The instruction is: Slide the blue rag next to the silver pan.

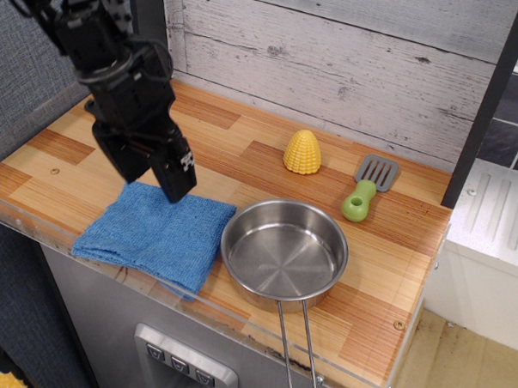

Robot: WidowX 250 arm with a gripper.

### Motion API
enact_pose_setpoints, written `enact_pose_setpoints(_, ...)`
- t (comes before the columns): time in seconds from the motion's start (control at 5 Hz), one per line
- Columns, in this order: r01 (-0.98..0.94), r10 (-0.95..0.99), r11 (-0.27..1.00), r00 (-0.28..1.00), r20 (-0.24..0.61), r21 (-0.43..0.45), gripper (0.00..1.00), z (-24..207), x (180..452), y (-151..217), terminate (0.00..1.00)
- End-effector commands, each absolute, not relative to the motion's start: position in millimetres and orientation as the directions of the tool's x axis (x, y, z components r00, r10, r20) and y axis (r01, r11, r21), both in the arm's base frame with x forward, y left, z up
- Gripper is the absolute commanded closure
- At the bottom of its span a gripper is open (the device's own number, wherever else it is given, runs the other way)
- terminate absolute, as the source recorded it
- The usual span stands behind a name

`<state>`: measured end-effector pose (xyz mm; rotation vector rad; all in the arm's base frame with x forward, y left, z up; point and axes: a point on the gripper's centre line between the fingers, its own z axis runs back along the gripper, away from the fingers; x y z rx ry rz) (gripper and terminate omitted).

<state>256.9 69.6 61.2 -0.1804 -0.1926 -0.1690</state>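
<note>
The blue rag (158, 233) lies flat on the wooden counter (244, 150) at the front left. Its right edge reaches the left rim of the silver pan (284, 251), and its front edge hangs a little over the counter's front. The pan stands upright at the front centre with its wire-loop handle (297, 350) pointing out over the front edge. My black gripper (152, 179) hangs just above the rag's back edge. Its jaws stand apart and hold nothing.
A yellow toy corn cob (302, 152) and a grey spatula with a green handle (367, 187) lie behind the pan. A dark post (149, 30) stands at the back left and a plank wall (351, 60) runs behind.
</note>
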Motion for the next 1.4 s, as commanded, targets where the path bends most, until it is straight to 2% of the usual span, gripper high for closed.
enact_pose_setpoints(0.0, 0.212, -0.181, 0.972, 0.953, 0.243, -0.106, 0.00, 88, 270, 81, 0.00)
enact_pose_setpoints(0.2, 0.195, -0.165, 0.977, 0.949, 0.268, -0.088, 0.00, 111, 270, 74, 0.00)
enact_pose_setpoints(0.4, 0.130, -0.097, 0.985, 0.960, 0.262, -0.111, 0.00, 117, 265, 72, 0.00)
enact_pose_setpoints(0.8, 0.001, 0.012, 0.998, 0.977, 0.215, -0.061, 0.00, 118, 261, 78, 0.00)
enact_pose_setpoints(1.0, 0.001, 0.012, 0.998, 0.977, 0.215, -0.061, 0.00, 118, 261, 78, 0.00)
enact_pose_setpoints(1.2, 0.001, 0.012, 0.998, 0.977, 0.215, -0.061, 0.00, 118, 261, 78, 1.00)
